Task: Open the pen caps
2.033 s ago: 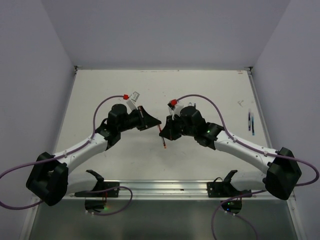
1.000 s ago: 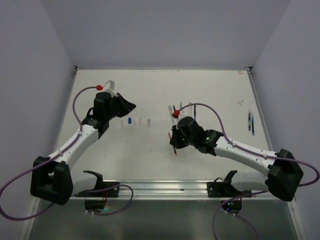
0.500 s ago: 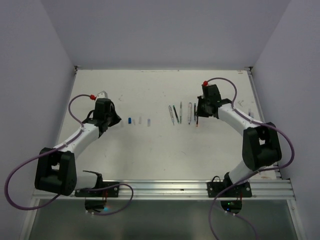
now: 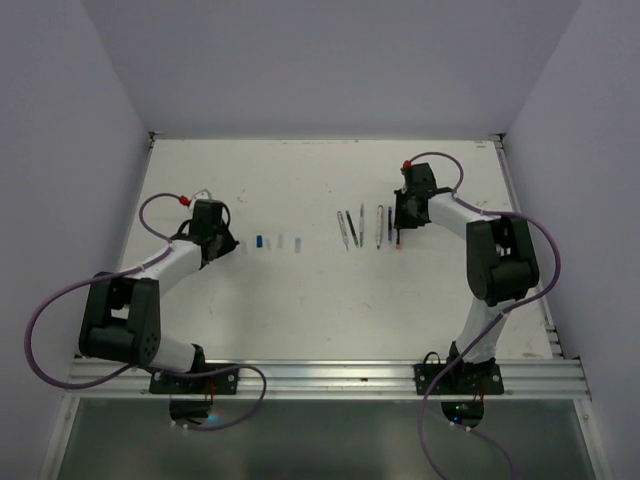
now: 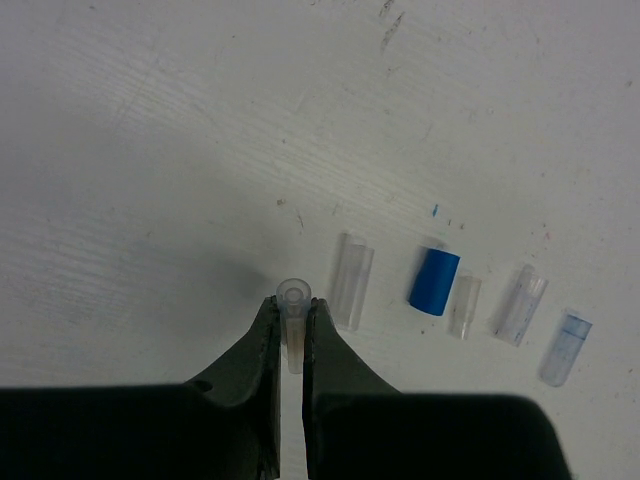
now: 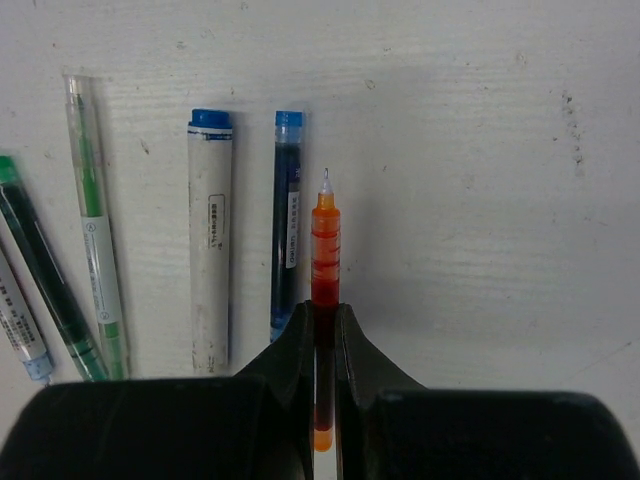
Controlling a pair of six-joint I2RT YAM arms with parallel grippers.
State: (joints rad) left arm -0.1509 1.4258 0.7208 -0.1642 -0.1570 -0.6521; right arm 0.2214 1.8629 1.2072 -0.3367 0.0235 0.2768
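Left hand (image 5: 293,308), clamped tight on a clear cap (image 5: 294,294), has swung left to the loose caps (image 5: 350,280), and the right hand (image 6: 322,312), gripping the bared red pen (image 6: 325,245), has reached the other pens (image 6: 210,250): this one looks opened.

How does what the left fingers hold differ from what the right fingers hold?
The left fingers pinch a short, clear cap; the right fingers pinch a long red pen. The cap ends in an open round mouth, the pen in a fine bare tip. Both stick out past the fingertips.
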